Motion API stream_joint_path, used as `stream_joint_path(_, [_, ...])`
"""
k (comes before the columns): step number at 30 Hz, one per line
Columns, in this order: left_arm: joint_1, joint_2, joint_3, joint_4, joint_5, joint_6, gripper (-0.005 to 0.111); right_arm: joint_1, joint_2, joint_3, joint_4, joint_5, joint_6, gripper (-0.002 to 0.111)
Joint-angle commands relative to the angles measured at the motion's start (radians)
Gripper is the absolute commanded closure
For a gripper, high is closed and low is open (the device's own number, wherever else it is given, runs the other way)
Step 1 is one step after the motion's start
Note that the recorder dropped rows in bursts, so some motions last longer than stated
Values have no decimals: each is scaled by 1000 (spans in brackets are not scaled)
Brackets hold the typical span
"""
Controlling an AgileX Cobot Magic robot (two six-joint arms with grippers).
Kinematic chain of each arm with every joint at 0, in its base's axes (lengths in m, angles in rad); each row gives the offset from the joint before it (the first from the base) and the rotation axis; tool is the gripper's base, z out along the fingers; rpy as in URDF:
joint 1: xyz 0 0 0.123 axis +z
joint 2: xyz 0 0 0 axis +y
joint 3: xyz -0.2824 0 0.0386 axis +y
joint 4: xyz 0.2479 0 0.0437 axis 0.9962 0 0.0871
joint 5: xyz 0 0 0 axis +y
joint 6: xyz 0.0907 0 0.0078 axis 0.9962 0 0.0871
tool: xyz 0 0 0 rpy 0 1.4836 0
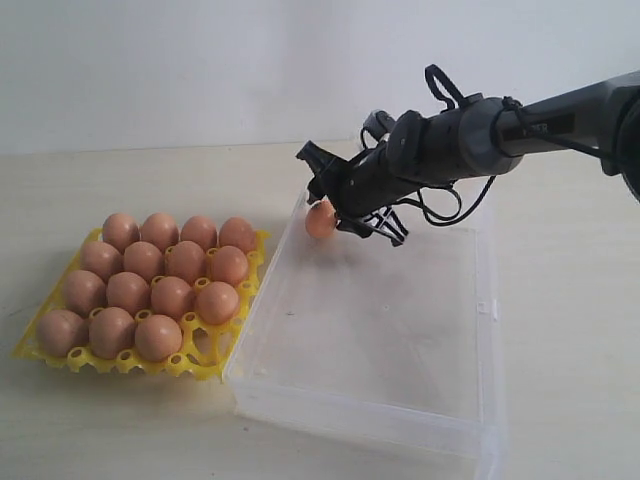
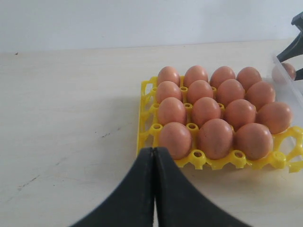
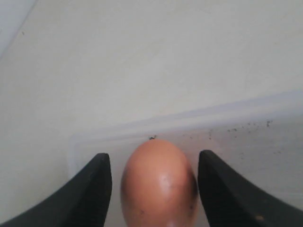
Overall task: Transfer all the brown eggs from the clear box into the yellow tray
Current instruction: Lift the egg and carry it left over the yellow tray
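Observation:
Several brown eggs (image 1: pixel 172 296) fill the yellow tray (image 1: pixel 205 368) on the left; the corner cup nearest the clear box (image 1: pixel 380 320) holds nothing. One brown egg (image 1: pixel 320 218) lies in the box's far left corner. My right gripper (image 1: pixel 335 205) reaches down over it, open, a finger on each side with a gap to the shell (image 3: pixel 158 189). The left gripper (image 2: pixel 154 150) is shut and empty, hovering just off the tray's (image 2: pixel 147 94) edge; it does not appear in the exterior view.
The box's low transparent walls (image 1: pixel 487 305) rise round the right gripper, and its left wall runs close beside the tray. Bare pale tabletop (image 2: pixel 71 118) stretches out to the tray's far side. A white wall stands behind.

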Motion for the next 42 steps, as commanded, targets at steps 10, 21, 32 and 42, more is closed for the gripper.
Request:
stream_joint_path(10, [1, -6, -4, -1, -10, 1, 107, 21, 18, -6, -5, -21, -139, 108])
stream_joint_path(21, [1, -6, -4, -1, -10, 1, 107, 21, -95, 53, -31, -101, -285, 108])
stream_joint_path(32, [1, -6, -4, -1, -10, 1, 107, 266, -446, 342, -229, -254, -660, 108])
stream_joint_path(42, [1, -6, -4, -1, -10, 1, 107, 505, -388, 346, -176, -225, -822, 108])
